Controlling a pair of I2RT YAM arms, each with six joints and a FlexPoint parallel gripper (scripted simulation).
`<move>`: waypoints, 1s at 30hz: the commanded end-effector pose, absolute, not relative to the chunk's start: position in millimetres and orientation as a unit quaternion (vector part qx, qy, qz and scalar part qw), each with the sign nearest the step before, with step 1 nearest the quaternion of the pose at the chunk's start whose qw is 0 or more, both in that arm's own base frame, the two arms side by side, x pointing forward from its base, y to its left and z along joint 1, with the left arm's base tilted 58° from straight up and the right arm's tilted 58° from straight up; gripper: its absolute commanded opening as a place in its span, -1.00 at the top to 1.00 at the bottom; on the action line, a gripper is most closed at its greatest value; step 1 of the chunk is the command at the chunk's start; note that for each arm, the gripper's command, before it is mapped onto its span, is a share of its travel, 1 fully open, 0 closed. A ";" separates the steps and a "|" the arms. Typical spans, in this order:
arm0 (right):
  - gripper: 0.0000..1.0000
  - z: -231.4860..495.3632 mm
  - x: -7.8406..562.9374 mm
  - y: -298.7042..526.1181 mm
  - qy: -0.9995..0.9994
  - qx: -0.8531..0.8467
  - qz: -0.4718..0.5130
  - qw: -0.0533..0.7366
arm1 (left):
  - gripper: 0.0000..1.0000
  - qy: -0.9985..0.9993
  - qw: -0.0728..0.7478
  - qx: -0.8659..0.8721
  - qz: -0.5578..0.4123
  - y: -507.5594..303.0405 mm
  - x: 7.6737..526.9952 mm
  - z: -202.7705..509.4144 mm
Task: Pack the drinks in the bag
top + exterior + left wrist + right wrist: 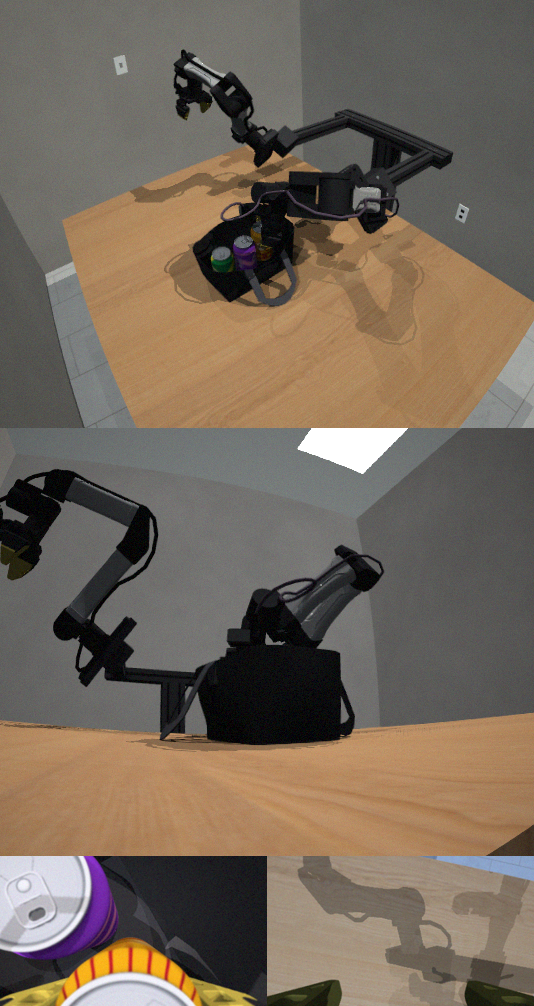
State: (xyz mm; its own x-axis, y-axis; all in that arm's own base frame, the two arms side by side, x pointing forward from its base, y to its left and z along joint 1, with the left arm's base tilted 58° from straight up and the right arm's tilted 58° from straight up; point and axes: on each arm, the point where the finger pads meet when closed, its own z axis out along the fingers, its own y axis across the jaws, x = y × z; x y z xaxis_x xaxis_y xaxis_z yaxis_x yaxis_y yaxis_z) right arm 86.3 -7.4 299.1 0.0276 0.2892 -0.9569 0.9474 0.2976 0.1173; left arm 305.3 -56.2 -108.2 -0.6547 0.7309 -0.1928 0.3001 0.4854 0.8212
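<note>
From the top, the canvas bag (220, 284) (272, 698) (218, 896) stands on the worktop (250, 360) (250, 798) (307, 950) with its walls up. Inside are a green can (222, 261), a purple can (245, 254) (104, 906) and an orange can (263, 251) (131, 961). The left hand (272, 240) (129, 982) reaches down into the bag; the right hand (194, 111) (12, 562) (402, 987) hangs well apart from it.

In the exterior view, the bag's wall hides the drinks and the left hand's fingers, and a grey strap (189, 703) slopes down beside it.

In the left wrist view, the left hand grasps the striped orange can between its yellow fingers, with the purple can near it.

In the right wrist view, the right hand is released, its fingers wide apart above the shadowed worktop
</note>
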 end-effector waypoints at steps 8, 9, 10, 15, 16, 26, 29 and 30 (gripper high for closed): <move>-0.73 301.0 85.6 0.9 0.618 0.495 -0.333 0.512 | -0.34 0.817 0.308 0.310 0.375 -66.8 319.9 -106.0; -0.73 301.0 85.6 0.9 0.618 0.495 -0.333 0.512 | -0.34 0.817 0.307 0.312 0.375 -65.7 318.9 -107.1; -0.73 301.0 85.6 0.9 0.618 0.495 -0.333 0.512 | -0.34 0.816 0.306 0.316 0.375 -66.0 316.2 -107.0; -0.73 301.0 85.6 0.9 0.618 0.495 -0.333 0.512 | -0.34 0.816 0.310 0.314 0.374 -67.0 321.8 -108.5; -0.73 301.0 85.6 0.9 0.618 0.495 -0.333 0.512 | -0.34 0.814 0.319 0.315 0.370 -73.5 323.5 -103.9; -0.73 301.0 85.6 0.9 0.618 0.495 -0.333 0.512 | -0.68 0.816 0.315 0.312 0.372 -69.6 322.3 -104.9; -0.73 301.0 85.6 0.9 0.618 0.495 -0.333 0.512 | -0.68 0.816 0.315 0.312 0.372 -69.7 322.4 -104.9; -0.73 301.0 85.6 0.9 0.618 0.495 -0.333 0.512 | -0.68 0.816 0.315 0.312 0.372 -69.7 322.4 -104.9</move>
